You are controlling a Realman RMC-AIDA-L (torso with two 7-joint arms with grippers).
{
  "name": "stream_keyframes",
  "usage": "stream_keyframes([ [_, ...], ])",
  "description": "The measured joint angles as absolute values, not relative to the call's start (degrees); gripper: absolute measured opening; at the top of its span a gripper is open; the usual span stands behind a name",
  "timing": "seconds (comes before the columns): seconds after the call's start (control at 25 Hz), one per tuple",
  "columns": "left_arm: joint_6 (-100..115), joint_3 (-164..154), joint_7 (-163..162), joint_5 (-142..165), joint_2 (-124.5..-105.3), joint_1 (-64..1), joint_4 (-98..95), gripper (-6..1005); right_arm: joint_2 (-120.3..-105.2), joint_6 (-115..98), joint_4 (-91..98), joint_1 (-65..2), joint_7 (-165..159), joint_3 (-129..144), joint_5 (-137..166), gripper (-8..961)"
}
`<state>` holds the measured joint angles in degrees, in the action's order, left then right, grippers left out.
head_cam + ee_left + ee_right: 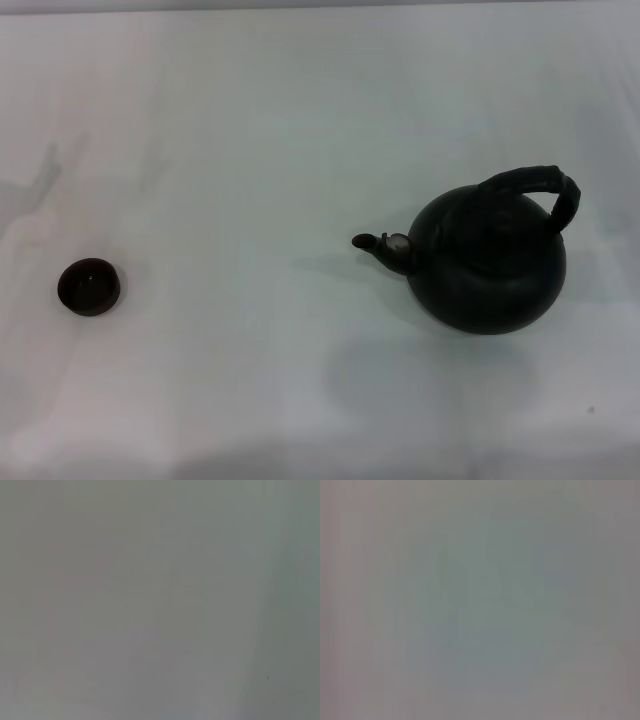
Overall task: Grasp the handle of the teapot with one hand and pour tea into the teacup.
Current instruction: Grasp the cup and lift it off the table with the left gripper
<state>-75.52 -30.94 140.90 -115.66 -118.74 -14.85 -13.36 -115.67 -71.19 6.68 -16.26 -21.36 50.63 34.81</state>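
A large round matte black teapot (488, 260) stands upright on the white table at the right in the head view. Its short spout (378, 246) points left. Its thick, dark, ridged handle (530, 183) arches over the top. A tiny dark teacup (89, 286) with a reddish-brown inside stands at the far left, well apart from the teapot. Neither gripper shows in any view. Both wrist views show only a plain pale surface.
The white table (260, 150) fills the head view. Faint shadows lie on it at the left and along the front edge.
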Motion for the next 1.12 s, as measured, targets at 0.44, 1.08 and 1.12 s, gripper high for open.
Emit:
stream_keyframes([
  [0.44, -75.29, -31.0, 140.88, -115.66, -118.82, -14.92, -13.22, 870, -115.67, -71.19, 6.68, -16.26, -21.35, 50.79, 34.81, 756],
  [1.08, -75.24, -31.41, 139.83, -115.4, -118.82, -14.86, -13.23, 867, -115.66, -71.01, 6.68, -16.25, -21.36, 50.94, 34.81, 756],
  [1.12, -75.24, -31.58, 138.41, -114.89, -118.74, -14.88, -13.45, 866, -115.66, -71.01, 6.67, -16.24, -21.36, 50.91, 34.81, 756],
])
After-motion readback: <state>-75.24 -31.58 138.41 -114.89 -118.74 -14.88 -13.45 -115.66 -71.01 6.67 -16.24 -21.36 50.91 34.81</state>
